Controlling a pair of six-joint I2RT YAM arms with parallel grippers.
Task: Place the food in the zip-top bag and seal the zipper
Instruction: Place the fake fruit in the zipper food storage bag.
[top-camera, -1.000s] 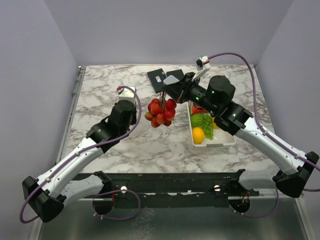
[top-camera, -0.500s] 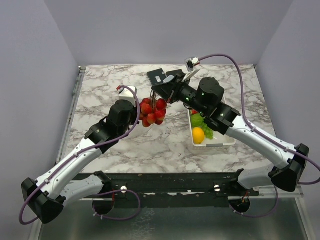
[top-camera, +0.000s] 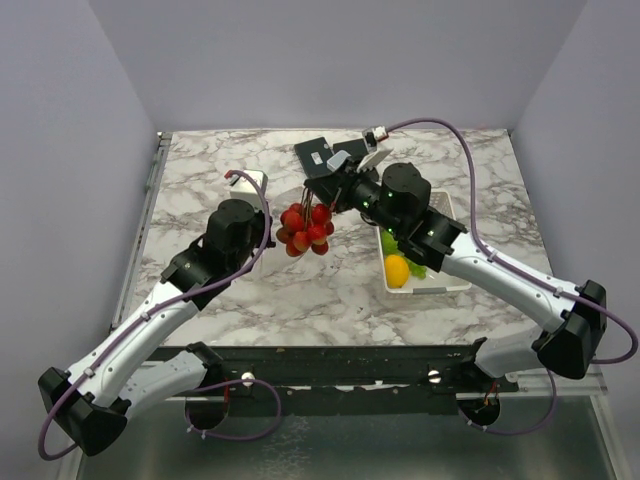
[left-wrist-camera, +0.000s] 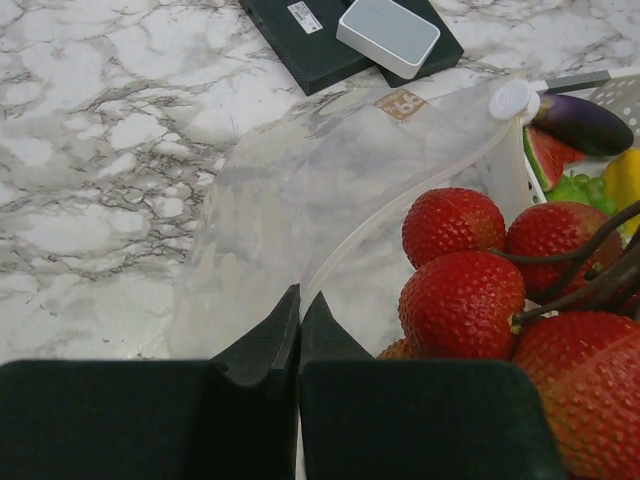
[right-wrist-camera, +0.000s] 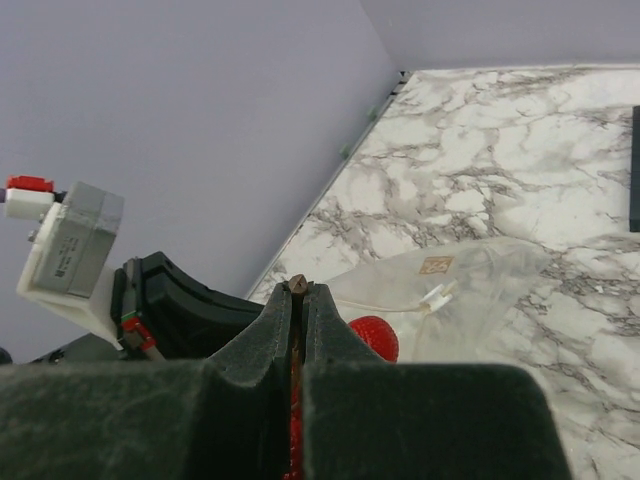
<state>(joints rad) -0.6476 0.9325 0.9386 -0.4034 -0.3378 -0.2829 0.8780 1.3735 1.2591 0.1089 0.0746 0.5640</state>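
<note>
strawberries (top-camera: 306, 228) shifted left, at zip-top bag (left-wrist-camera: 330, 190) mouth; right pincer (right-wrist-camera: 298, 300) clamped on their stems, left pincer (left-wrist-camera: 300, 322) clamped on bag edge.

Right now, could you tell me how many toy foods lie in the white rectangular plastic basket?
At least 5: purple eggplant at the far end, red watermelon slice beside it, green grapes, yellow bell pepper and yellow lemon nearer; the right arm may hide more.

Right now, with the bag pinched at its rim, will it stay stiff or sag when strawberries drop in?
Probably floppy: the bag is thin, creased film, held up only where the left gripper pinches it. It would likely sag under the strawberries.
</note>
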